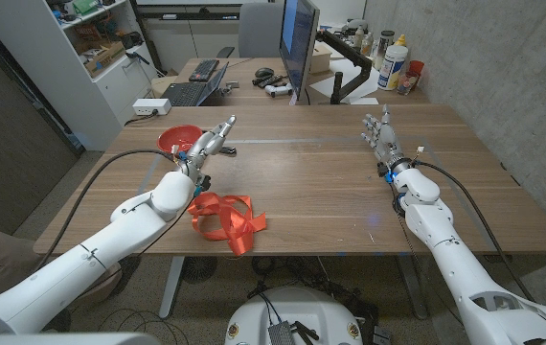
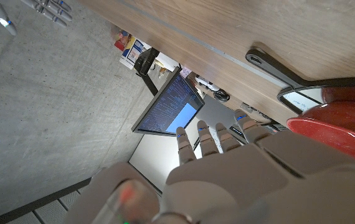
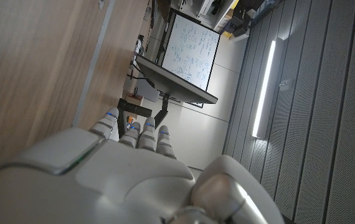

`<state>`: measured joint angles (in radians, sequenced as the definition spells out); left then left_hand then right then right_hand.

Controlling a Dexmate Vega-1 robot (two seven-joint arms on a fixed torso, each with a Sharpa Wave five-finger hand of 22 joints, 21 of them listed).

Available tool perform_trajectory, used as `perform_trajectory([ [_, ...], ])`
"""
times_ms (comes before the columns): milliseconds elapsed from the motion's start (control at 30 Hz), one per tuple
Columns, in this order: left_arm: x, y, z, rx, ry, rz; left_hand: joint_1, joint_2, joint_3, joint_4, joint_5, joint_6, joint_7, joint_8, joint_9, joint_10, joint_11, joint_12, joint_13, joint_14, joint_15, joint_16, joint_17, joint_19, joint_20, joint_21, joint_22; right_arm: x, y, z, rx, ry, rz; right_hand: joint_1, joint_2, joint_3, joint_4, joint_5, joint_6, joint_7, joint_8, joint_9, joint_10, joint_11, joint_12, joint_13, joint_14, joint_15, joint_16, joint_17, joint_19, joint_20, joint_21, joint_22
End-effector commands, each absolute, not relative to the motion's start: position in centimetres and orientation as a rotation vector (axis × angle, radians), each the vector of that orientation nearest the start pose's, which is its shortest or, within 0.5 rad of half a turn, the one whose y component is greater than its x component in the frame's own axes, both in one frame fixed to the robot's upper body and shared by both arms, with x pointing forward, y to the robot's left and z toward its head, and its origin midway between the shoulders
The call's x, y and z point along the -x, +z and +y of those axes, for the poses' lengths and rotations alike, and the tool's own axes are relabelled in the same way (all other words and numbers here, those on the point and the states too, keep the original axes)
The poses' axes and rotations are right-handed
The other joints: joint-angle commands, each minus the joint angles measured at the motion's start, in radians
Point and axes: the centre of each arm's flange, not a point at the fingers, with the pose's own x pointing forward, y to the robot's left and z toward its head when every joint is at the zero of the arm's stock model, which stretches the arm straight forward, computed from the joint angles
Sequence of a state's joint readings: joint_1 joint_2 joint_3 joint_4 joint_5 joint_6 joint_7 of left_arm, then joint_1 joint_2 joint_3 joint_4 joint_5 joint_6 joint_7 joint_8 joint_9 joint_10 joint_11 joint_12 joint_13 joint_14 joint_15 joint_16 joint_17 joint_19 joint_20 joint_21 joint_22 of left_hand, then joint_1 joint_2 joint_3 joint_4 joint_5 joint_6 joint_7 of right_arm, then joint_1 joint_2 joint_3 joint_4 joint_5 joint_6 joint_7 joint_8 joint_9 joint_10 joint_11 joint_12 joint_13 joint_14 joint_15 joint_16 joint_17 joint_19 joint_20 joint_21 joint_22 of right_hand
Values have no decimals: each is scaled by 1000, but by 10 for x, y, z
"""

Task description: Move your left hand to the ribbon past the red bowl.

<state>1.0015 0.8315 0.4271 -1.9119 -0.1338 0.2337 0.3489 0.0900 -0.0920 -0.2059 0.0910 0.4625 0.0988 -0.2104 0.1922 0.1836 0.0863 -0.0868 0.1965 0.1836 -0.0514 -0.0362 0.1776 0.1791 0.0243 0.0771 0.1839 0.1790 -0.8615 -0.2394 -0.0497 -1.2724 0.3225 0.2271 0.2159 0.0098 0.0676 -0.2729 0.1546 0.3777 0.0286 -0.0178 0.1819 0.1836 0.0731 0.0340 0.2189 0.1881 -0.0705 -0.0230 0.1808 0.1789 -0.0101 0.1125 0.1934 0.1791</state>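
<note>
Right now the left hand (image 1: pixel 211 140) hangs empty, fingers apart, just beside the red bowl (image 1: pixel 178 137), while the ribbon (image 1: pixel 225 218) lies near the table's front edge under that forearm. Best to draw back gently, staying clear of the bowl.

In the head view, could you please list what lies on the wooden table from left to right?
Red bowl → black-handled item → red ribbon. The bowl and black-handled item sit close together; the ribbon lies nearer the table's front edge.
</note>
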Motion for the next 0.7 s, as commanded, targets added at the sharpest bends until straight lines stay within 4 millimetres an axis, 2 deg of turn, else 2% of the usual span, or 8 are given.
perform_trajectory([
  [33,-562,-12,255,-814,135,-561,9,-2,-13,0,9,-40,-7,-11,4,-23,-1,-6,3,-4,-35,9,1,5,1,9,2,-655,-15,-293,-8,185,-654,2,28,-3,-3,3,0,3,7,2,-7,-2,2,2,-8,-1,0,5,-10,0,-2,2],
  [700,-556,-31,242,-943,215,-586,8,-5,-24,1,14,-43,-9,-5,5,-52,-8,-10,3,-18,-43,6,2,12,-14,13,2,-653,-17,-295,-14,170,-652,2,28,-3,-3,3,-1,4,8,2,-8,-4,2,1,-14,-4,0,4,-13,-3,-2,2],
])
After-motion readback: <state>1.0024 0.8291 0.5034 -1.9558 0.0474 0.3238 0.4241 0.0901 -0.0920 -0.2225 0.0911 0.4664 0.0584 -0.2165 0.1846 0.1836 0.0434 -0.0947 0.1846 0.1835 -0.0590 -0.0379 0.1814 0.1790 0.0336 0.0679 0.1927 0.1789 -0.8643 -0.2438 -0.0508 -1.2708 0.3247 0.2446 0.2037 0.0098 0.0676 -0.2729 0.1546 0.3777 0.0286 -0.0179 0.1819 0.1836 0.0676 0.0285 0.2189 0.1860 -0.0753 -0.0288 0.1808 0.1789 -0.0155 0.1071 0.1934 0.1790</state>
